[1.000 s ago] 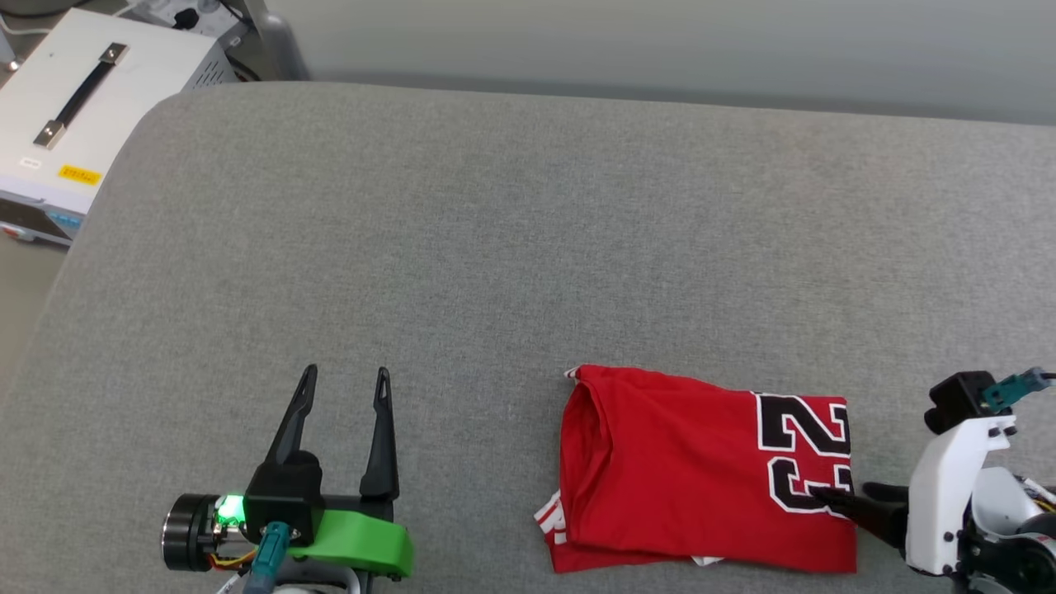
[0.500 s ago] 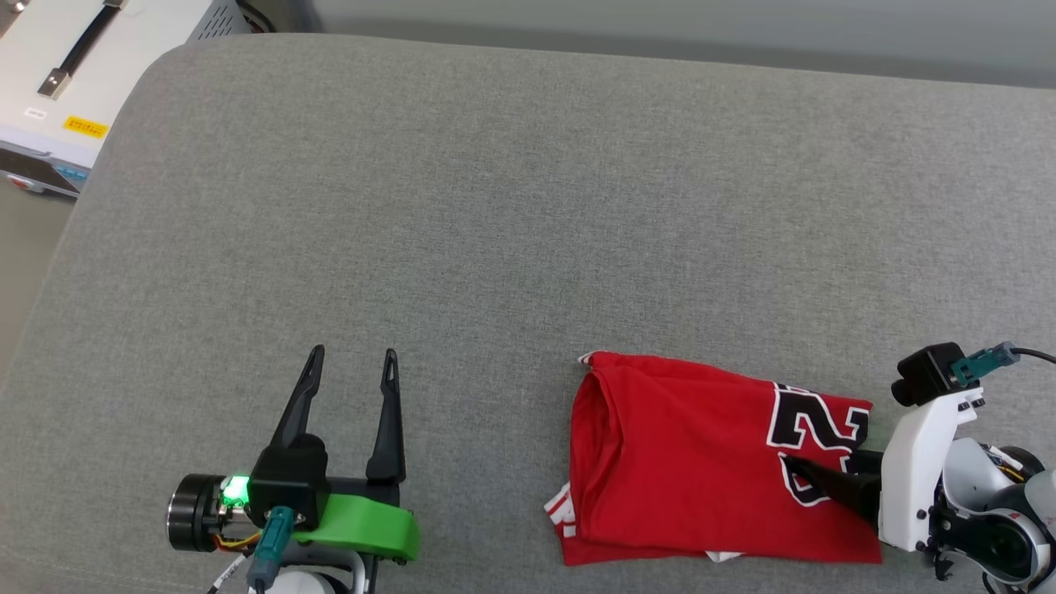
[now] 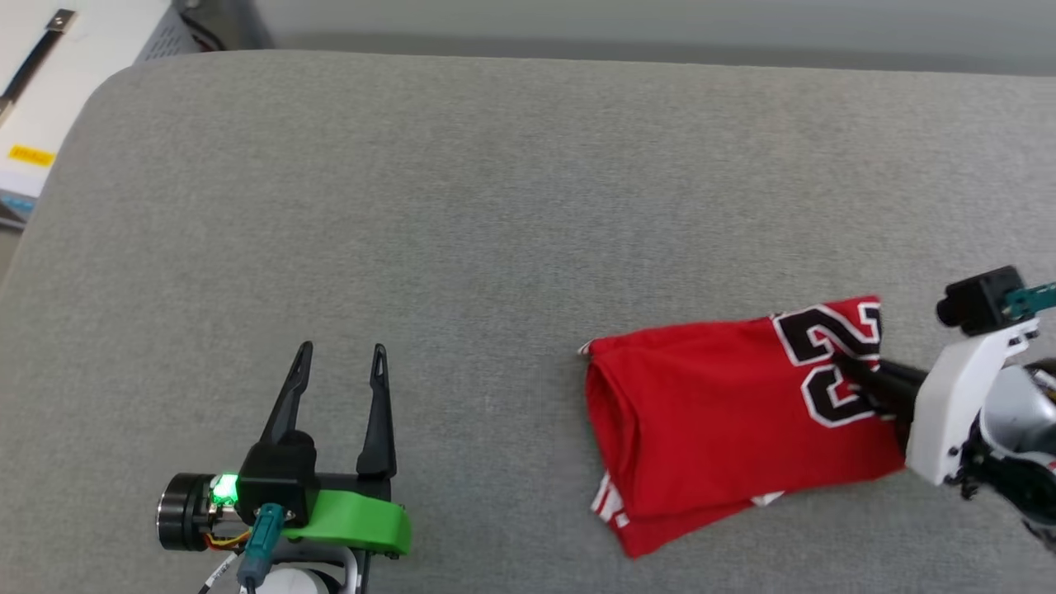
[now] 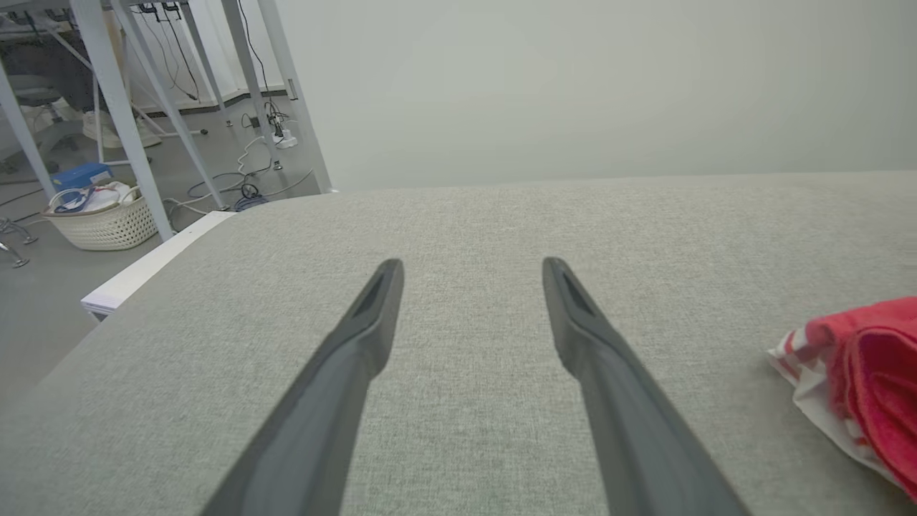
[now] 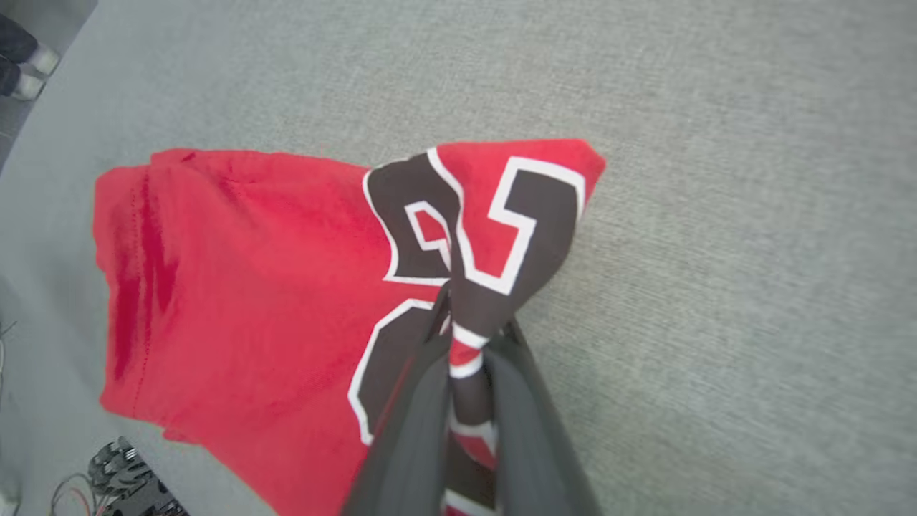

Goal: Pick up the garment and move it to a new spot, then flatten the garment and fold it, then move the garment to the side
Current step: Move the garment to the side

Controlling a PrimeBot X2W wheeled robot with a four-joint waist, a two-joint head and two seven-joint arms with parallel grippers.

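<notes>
The garment point(image 3: 718, 412) is a folded red jersey with a black, white-outlined "23", lying on the grey padded surface point(image 3: 495, 206) at the right. My right gripper point(image 3: 850, 367) is shut on the garment's right edge, at the number. In the right wrist view the printed cloth point(image 5: 487, 236) is bunched and pinched between the two dark fingers point(image 5: 423, 401). My left gripper point(image 3: 338, 355) stands open at the lower left, well away from the garment, nothing between its fingers. The garment's striped left end point(image 4: 852, 380) shows at the right of the left wrist view.
A white equipment case point(image 3: 41, 91) with a black handle sits off the surface's far left corner. Off the surface lie metal frame legs point(image 4: 122, 107), cables and a white basket point(image 4: 100, 222) on the floor. A person's shoes point(image 5: 21, 64) show at the surface's edge.
My right gripper has shut on the garment's numbered edge and pulled it up and away, turning the garment. The head camera has shifted. The left gripper has stayed open in place.
</notes>
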